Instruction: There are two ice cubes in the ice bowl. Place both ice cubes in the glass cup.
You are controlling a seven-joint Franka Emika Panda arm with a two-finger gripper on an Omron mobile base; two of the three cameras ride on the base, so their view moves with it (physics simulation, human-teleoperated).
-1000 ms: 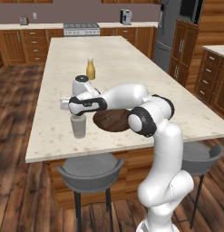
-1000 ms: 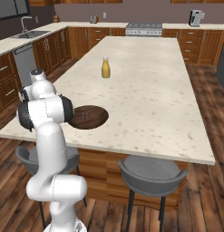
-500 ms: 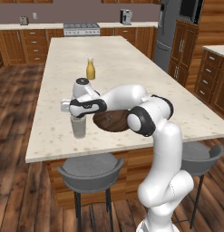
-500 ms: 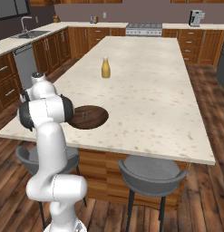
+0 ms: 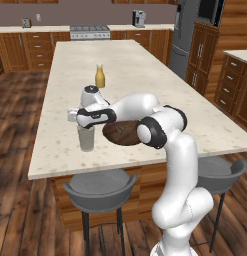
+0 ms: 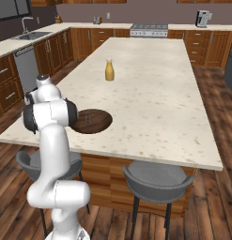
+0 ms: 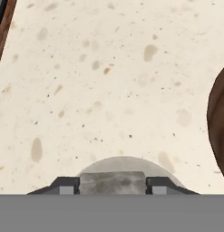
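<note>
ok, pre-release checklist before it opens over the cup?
1. Gripper above glass cup: ok, cup rim sits right below the fingertips in the hand view.
2. Ice cube between fingers: ok, a pale block fills the gap.
3. Cup upright on counter: ok.
4. Ice bowl clear of cup: ok, beside it.
5. Second cube's location: cannot tell.
6. Bottle out of the way: ok.

Yellow-orange bottle [image 5: 99, 76] upright mid-counter, speckled cream counter [image 5: 140, 75], two grey stools [image 6: 155, 177] below its near edge, wood floor [image 5: 15, 115]
</note>
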